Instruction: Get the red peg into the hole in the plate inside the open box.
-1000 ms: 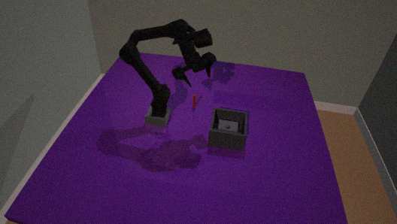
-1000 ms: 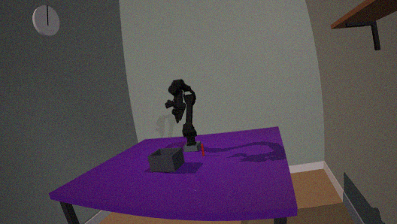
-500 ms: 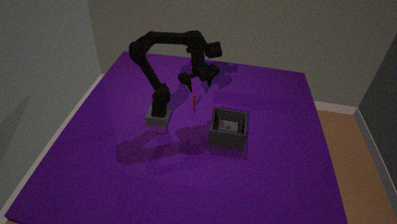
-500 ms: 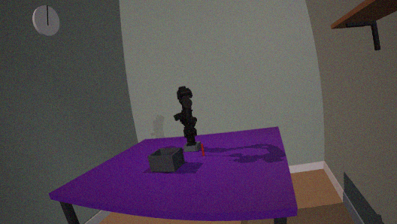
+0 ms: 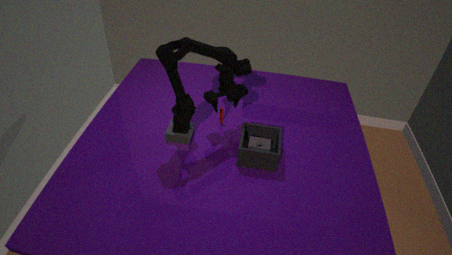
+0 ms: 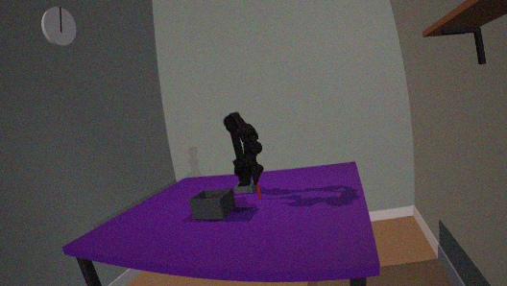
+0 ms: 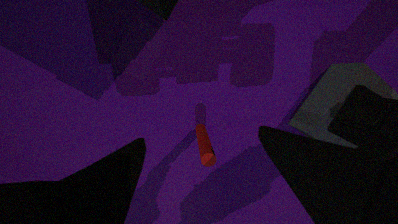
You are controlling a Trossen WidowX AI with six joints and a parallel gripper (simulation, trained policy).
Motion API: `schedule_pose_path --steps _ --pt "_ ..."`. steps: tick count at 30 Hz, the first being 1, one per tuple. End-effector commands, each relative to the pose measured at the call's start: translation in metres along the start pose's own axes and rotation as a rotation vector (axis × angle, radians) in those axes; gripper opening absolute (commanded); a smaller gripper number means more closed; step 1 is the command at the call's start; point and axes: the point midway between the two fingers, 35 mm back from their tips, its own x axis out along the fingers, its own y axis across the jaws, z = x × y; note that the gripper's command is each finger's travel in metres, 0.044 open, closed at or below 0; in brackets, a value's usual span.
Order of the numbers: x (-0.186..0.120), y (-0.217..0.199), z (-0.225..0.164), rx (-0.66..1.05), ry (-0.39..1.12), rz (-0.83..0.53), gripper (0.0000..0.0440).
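- I have one pair of jaws (image 5: 226,109) (image 6: 256,182), two fingers spread wide, with nothing held between them.
- One red peg (image 5: 222,115) (image 6: 259,192) (image 7: 205,145) stands upright on the purple surface (image 5: 193,205) (image 6: 288,240) (image 7: 40,140), outside the box. From the top it is up and to the left of the box; from the exterior it is to the box's right.
- My two fingertips are above the surface, up and to the left of the box in the top view. My wrist view shows one on each side of the peg, a gap left and right of it.
- There is one open box (image 5: 258,162) (image 6: 211,208), grey, four walls around it.
- Inside the box, at the bottom, I count one pale plate (image 5: 265,140) with one hole visible; the peg is not in it.
- One grey base (image 5: 177,138) (image 6: 245,190) (image 7: 320,112) carries my one arm, left of the box from the top, and behind and to its right from the exterior.
- Higher than the box in the exterior view, one round clock (image 6: 60,31) is to its left and one shelf (image 6: 461,19) to its right.

We see that the arm (image 5: 174,79) (image 6: 236,141) has brought its fingers (image 5: 212,102) (image 6: 256,178) down, much nearer the red peg (image 5: 222,115) (image 6: 259,192) (image 7: 204,144). From above, we find them turned from a slant to pointing more nearly straight down. In the exterior view, they have swung from high on our left to low by the peg, while the elbow (image 6: 233,121) has moved left. We also see the arm's shadow (image 5: 171,172) shifted across the surface (image 5: 193,222).
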Motion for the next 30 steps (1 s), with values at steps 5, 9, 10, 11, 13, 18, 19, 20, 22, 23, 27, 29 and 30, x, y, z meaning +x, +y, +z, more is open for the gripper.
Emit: schedule_pose_path --steps 5,9,10,11,13,18,19,20,22,23,27,29,30 --pt "0.043 0.004 -0.013 -0.003 -0.003 0.019 0.044" --pt "0.06 0.005 -0.018 0.003 -0.001 0.04 0.044" --pt "0.064 0.005 -0.019 0.005 0.0 0.044 0.0439" --pt "0.067 0.005 -0.019 0.009 0.001 0.046 0.0437" --pt "0.073 0.004 -0.021 0.018 0.005 0.048 0.0415" --pt "0.08 -0.003 -0.024 0.038 0.027 0.02 0.0299" --pt "0.08 -0.004 -0.024 0.039 0.034 0.015 0.0273" --pt "0.08 -0.004 -0.025 0.039 0.04 0.011 0.0246" --pt "0.079 -0.004 -0.025 0.036 0.054 0.006 0.0194" --pt "0.079 -0.004 -0.026 0.034 0.061 0.004 0.0168" --pt "0.078 -0.004 -0.027 0.031 0.093 -0.002 0.0064" --pt "0.077 -0.003 -0.027 0.029 0.108 -0.003 0.0013" --pt "0.076 -0.003 -0.027 0.028 0.115 -0.003 0.0"
